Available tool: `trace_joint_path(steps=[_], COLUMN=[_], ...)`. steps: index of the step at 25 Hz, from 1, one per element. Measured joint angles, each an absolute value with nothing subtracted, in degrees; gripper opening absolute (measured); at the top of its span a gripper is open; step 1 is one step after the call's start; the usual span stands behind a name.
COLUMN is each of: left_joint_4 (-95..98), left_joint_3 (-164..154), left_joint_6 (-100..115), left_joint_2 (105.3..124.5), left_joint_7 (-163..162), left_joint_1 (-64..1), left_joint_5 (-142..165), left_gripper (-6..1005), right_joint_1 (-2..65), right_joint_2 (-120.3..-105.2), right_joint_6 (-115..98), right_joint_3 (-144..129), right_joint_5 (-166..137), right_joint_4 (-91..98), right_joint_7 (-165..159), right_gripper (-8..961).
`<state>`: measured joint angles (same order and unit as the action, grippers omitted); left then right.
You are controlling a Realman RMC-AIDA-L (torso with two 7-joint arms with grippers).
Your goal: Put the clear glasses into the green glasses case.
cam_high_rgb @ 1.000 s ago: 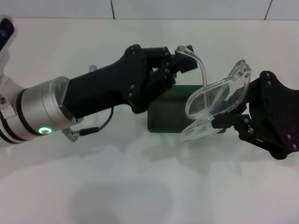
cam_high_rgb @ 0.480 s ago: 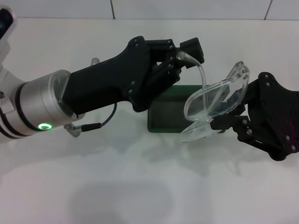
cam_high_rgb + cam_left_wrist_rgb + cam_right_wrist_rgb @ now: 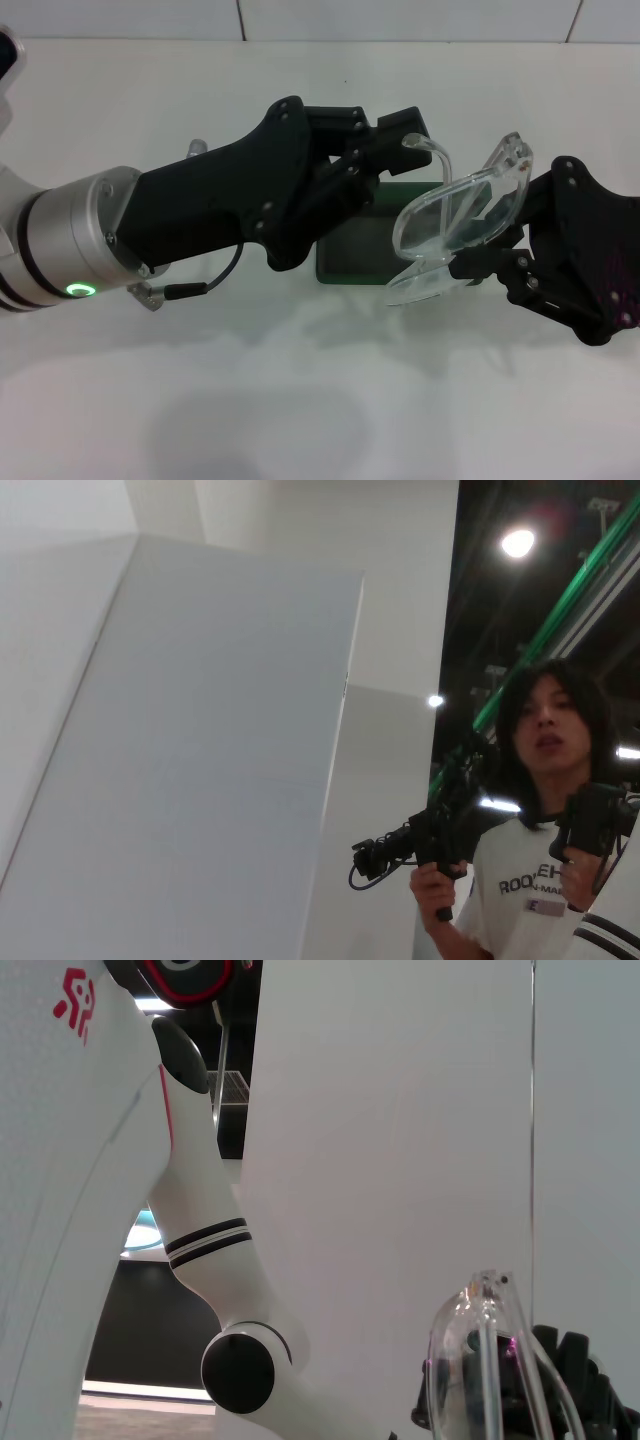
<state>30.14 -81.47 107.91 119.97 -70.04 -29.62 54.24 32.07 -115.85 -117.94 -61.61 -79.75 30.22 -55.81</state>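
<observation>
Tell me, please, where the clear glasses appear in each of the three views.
Head view: the clear glasses sit right of centre, held up over the green glasses case by the right claw.
Left wrist view: not in it.
Right wrist view: at the lower right edge.
Shared landmark: the right claw, black behind the glasses.

Clear glasses [image 3: 450, 215] above green glasses case [image 3: 355, 255]

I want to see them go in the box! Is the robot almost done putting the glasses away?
Not yet. The clear glasses are already lifted, held up by the right gripper. The left gripper is at one thin arm of them. The green glasses case lies on the white table underneath. Putting the glasses inside is left.
</observation>
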Motion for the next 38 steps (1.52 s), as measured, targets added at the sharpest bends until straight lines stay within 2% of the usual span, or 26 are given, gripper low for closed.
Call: trace_joint_path(steps=[38], left_joint_4=[30.1], left_joint_3=[-84.3], left_joint_6=[107.9], left_joint_2=[120.06], left_joint_7=[-69.9], left_joint_1=[-31.7], left_joint_5=[52.9], left_gripper=[52], right_joint_1=[32.0], right_joint_2=[-115.84], right_joint_6=[-117.9], right_joint_3=[-61.6], right_joint_5=[-79.5], right_joint_4=[28.8], right_joint_7=[-54.9], right_gripper=[72])
